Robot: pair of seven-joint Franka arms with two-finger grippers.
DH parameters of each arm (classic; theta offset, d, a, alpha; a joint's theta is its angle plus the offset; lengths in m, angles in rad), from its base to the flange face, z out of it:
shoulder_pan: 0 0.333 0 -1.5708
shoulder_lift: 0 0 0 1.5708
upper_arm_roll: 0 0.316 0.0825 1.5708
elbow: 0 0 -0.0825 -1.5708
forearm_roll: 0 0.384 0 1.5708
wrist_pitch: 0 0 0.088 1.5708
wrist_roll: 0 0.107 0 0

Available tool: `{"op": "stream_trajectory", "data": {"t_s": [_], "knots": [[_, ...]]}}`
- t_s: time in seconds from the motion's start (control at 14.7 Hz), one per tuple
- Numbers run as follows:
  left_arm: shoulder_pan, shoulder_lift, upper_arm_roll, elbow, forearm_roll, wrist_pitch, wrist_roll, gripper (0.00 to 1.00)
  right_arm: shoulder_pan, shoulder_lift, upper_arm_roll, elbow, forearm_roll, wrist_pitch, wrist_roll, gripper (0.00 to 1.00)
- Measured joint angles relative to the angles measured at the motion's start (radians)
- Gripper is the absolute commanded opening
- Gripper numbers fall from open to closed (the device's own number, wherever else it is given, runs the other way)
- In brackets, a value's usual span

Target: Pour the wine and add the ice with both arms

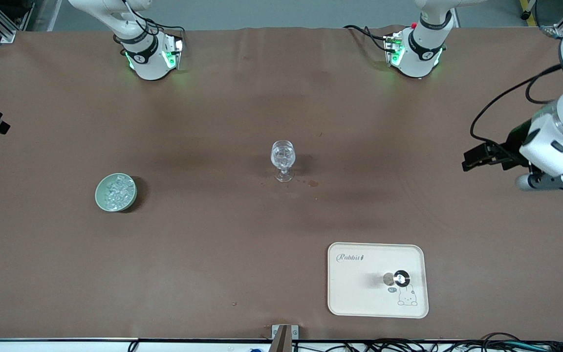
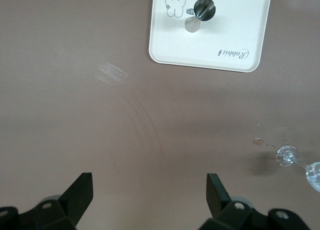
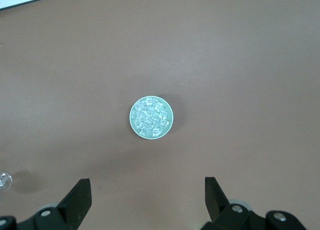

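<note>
A clear stemmed glass [image 1: 282,164] stands upright mid-table; its foot [image 2: 287,155] also shows in the left wrist view. The ice [image 1: 115,191] fills a pale green bowl [image 1: 99,196] toward the right arm's end, and my right gripper [image 3: 147,186] hangs open high over that bowl [image 3: 133,121] and its ice [image 3: 151,118]. My left gripper [image 2: 150,184] is open over bare table at the left arm's end, the left arm's wrist [image 1: 552,144] held high. A small stemmed metal cup stands on a cream tray [image 1: 355,293]; no wine itself shows.
The tray [image 2: 235,34] with the metal cup lies nearer the front camera than the glass. Small reddish stains [image 1: 313,183] mark the brown cloth beside the glass. Both arm bases [image 1: 152,56] stand along the table's edge farthest from the front camera.
</note>
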Motion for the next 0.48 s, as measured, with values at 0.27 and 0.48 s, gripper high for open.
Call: {"op": "stream_trajectory", "data": {"t_s": [0.27, 0.48], "knots": [[-0.092, -0.136, 0.118, -0.158, 0.0, 0.052, 0.046, 1.0, 0.0, 0.0, 0.0, 0.0, 0.0, 0.0, 0.0, 1.0], [-0.115, -0.179, 0.165, -0.198, 0.0, 0.055, 0.09, 1.0, 0.0, 0.0, 0.0, 0.0, 0.0, 0.0, 0.0, 1.0]]}}
